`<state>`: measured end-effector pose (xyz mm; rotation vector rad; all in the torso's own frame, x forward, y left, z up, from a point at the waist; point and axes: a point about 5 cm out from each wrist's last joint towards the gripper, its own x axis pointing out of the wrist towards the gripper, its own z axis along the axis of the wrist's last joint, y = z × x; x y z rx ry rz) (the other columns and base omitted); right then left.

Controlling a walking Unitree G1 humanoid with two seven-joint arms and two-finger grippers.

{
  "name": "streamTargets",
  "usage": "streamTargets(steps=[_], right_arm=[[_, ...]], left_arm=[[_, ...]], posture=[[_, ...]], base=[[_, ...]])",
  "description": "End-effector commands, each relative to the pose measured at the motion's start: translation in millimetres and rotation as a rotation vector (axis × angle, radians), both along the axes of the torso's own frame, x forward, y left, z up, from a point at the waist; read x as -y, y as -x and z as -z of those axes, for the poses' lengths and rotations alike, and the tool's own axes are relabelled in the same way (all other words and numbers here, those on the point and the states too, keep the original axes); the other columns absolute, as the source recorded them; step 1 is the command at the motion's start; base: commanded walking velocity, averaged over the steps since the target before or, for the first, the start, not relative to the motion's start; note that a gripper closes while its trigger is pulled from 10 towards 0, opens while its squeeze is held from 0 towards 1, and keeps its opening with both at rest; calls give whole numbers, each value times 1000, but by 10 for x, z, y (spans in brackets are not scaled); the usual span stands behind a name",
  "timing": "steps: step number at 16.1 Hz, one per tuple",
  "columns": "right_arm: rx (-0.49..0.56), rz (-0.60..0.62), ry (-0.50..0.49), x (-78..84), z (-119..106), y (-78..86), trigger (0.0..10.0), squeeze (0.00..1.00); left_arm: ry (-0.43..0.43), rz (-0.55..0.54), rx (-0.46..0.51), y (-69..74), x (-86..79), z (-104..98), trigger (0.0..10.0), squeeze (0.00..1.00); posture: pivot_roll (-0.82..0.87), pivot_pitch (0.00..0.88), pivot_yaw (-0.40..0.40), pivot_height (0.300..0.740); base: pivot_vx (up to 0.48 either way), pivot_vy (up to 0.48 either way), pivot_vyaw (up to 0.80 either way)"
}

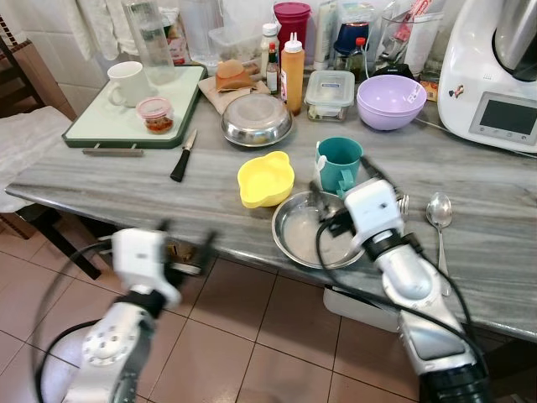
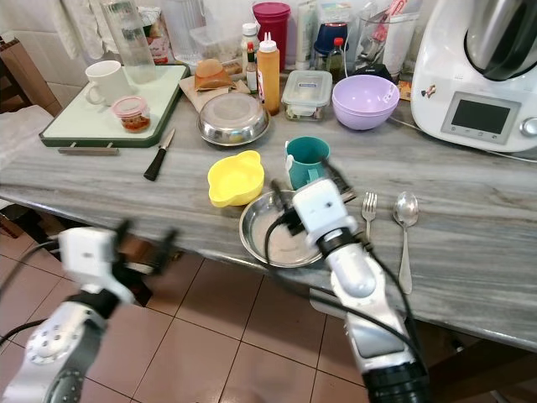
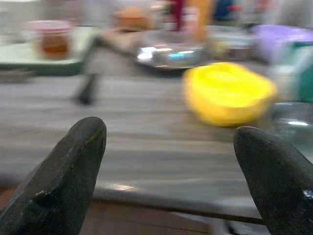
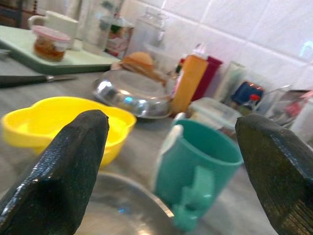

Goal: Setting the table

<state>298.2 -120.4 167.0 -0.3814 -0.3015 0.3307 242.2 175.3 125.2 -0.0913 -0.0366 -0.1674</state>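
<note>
**Right gripper over the steel plate, left gripper in front of the counter edge**

While the right gripper hangs over the steel plate near the front edge of the stone counter, its two black fingers stand wide apart with nothing between them. The right wrist view looks between these fingers at the teal mug, which stands upright just behind the plate, its handle turned toward the camera. The yellow bowl sits just beside the plate, on the robot's left. A fork and a spoon lie side by side on the counter to the right of the plate; the fork is plain in the right eye view, but in the left eye view the arm covers most of it.

The left gripper is lower, in front of the counter edge and above the tiled floor, and it looks blurred in both eye views. Its wrist view shows the fingers wide open and empty, pointing across the counter toward the yellow bowl and the black-handled knife. Farther back stand a steel bowl turned upside down, a lilac bowl and a green tray with a white mug.
</note>
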Motion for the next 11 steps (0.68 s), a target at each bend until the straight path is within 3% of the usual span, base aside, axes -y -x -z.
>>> streamTargets(steps=[1, 2, 5, 8, 11], right_arm=[[16, -32, 13, -59, -43, 29, 10000, 141], [21, -43, 27, -80, -41, 30, 10000, 0], [18, -60, 15, -113, -39, 36, 10000, 0], [32, -68, 60, -131, -36, 37, 10000, 0], [36, -83, 69, -166, -29, 38, 10000, 0]], left_arm=[[-31, -108, -6, 14, -123, 38, 10000, 0], [-39, -154, -7, 28, -159, 56, 10000, 0], [-63, -274, -11, 59, -206, 102, 10000, 0], [-73, -259, -13, 72, -154, 129, 10000, 0], [-77, -277, -1, 58, -127, 104, 10000, 0]], posture=[[-45, 66, 43, 740], [-45, 66, 43, 740], [-22, 65, 34, 740], [-20, 67, 31, 740], [-9, 72, 30, 740]], base=[[0, 0, 0], [0, 0, 0], [0, 0, 0], [0, 0, 0], [0, 0, 779]])
